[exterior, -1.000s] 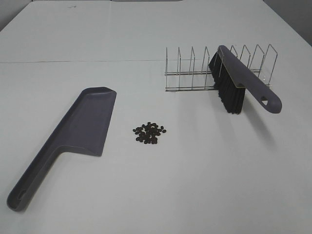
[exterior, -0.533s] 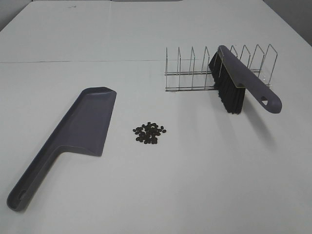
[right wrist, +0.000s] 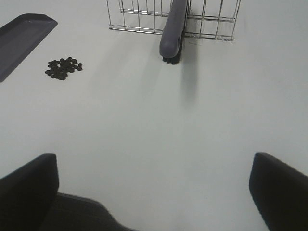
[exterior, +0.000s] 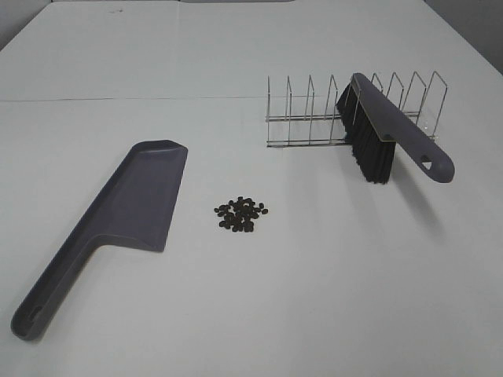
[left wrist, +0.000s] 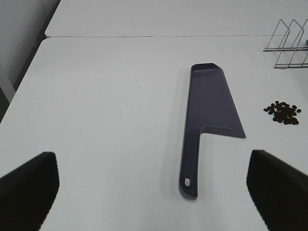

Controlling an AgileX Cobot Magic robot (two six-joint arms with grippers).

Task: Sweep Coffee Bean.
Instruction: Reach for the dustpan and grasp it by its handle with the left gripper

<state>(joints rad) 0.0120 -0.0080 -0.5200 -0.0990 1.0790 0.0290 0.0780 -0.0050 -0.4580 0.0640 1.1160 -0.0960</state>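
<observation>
A small cluster of dark coffee beans lies on the white table; it also shows in the left wrist view and the right wrist view. A grey-purple dustpan lies flat left of the beans, handle toward the front, also in the left wrist view. A grey brush with black bristles leans in the wire rack; its handle end points at the right wrist camera. My left gripper is open above the table, short of the dustpan's handle. My right gripper is open, short of the brush. Neither gripper shows in the exterior view.
The wire rack stands behind and right of the beans. The table's left edge drops off beside the left arm. A seam crosses the table behind the dustpan.
</observation>
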